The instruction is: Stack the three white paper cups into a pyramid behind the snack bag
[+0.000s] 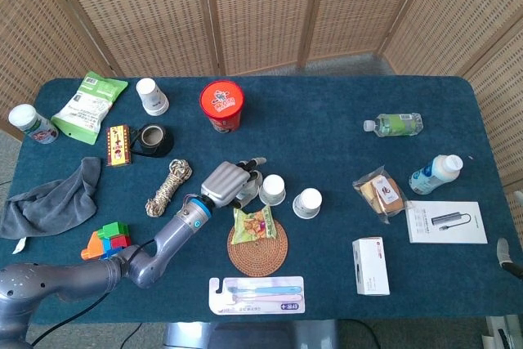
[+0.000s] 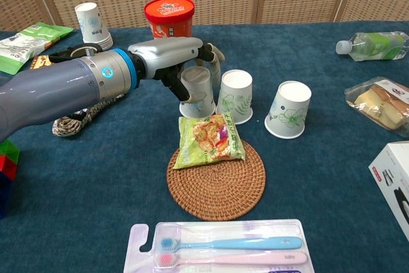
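The left robot hand (image 2: 182, 62) is gripping the leftmost paper cup (image 2: 198, 91) behind the snack bag (image 2: 208, 139); we are advising seating it flush beside the middle cup (image 2: 235, 97).

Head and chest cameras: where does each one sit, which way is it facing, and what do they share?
Head view: high above the near edge, looking steeply down on the whole table; the left arm shows, its left hand gripping a paper cup.
Chest view: low at the near edge, looking across toward the screens; same left hand.
Shared: that cup, snack bag.
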### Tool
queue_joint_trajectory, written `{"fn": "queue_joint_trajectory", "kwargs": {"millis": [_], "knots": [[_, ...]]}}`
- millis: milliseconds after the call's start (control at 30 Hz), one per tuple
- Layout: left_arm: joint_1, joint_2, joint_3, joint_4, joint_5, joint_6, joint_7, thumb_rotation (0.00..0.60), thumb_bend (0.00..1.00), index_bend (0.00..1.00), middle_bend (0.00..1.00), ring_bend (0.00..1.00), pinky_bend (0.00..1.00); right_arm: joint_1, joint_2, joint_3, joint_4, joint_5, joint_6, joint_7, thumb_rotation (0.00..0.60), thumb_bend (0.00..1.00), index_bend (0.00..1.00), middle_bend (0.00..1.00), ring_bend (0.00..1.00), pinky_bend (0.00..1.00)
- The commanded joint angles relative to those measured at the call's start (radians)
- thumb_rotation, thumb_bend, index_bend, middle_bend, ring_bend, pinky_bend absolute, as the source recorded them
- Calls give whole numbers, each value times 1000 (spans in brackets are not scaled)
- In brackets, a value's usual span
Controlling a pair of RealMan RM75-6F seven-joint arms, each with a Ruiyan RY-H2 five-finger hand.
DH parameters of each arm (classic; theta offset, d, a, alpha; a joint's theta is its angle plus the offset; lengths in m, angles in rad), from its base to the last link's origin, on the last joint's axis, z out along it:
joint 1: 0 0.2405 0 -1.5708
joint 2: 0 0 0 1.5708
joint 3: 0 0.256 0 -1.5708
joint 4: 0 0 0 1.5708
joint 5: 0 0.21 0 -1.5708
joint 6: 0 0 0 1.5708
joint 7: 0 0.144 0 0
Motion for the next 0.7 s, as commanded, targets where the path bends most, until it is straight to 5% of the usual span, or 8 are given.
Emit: {"fn": "queue_joint_trajectory", "kwargs": {"millis": [33, 700], "knots": [[1, 9, 1, -15, -5, -5, -2, 600, 452, 296, 70, 227, 583, 0, 0, 0, 0, -1, 0, -1, 600, 549, 0, 0, 0, 0], [31, 71, 11, -107, 21, 43, -29, 600, 452, 231, 0, 144, 515, 6, -2, 1, -10, -8, -7, -10, 600, 547, 0, 0, 0, 0]]}}
